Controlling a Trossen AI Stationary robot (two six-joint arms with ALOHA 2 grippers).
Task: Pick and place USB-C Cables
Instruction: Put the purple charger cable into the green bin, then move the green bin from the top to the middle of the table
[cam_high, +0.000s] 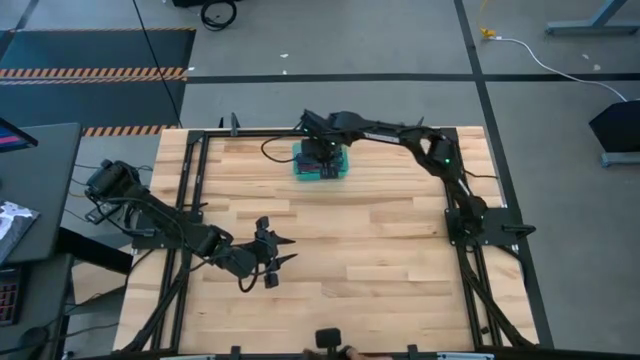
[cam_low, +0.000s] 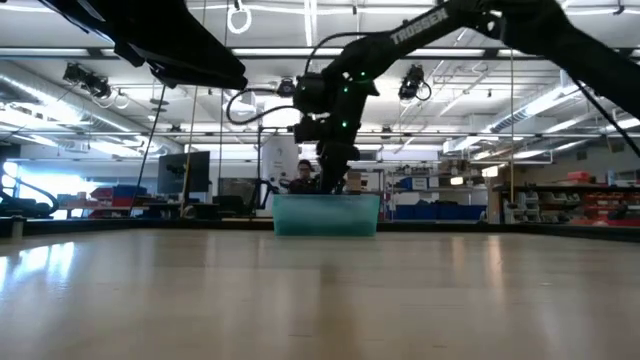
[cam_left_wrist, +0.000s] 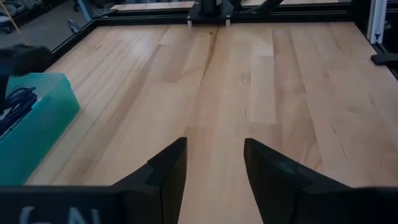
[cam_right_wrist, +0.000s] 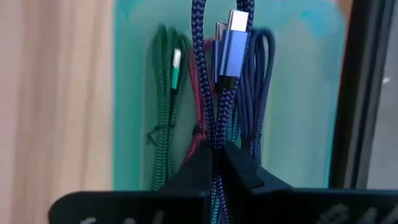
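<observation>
My right gripper (cam_right_wrist: 216, 157) is above the teal tray (cam_high: 341, 172) at the table's far middle, shut on a dark blue-purple USB-C cable (cam_right_wrist: 214, 81) with a blue plug (cam_right_wrist: 231, 50). In the tray lie a green cable (cam_right_wrist: 165, 106), a maroon one (cam_right_wrist: 196, 93) and a second dark blue one (cam_right_wrist: 256, 87). The low view shows the right gripper (cam_low: 335, 180) reaching down into the tray (cam_low: 326, 214). My left gripper (cam_high: 275, 252) is open over bare wood near the table's left near part. The teal cable does not show plainly. My right gripper pinches the dark blue-purple cable's braided strands (cam_right_wrist: 216, 134) between its two fingers, several strands together. It comes from above, pointing down into the tray. The looped strands and the blue plug reach past the fingertips over the other cables. Whether they rest on those cables I cannot tell.
Black frame rails (cam_high: 190, 200) run along the table's left and right sides and its far edge. Wide bare wood (cam_left_wrist: 249, 81) lies in front of the left gripper. A person sits in the room behind the tray in the low view.
</observation>
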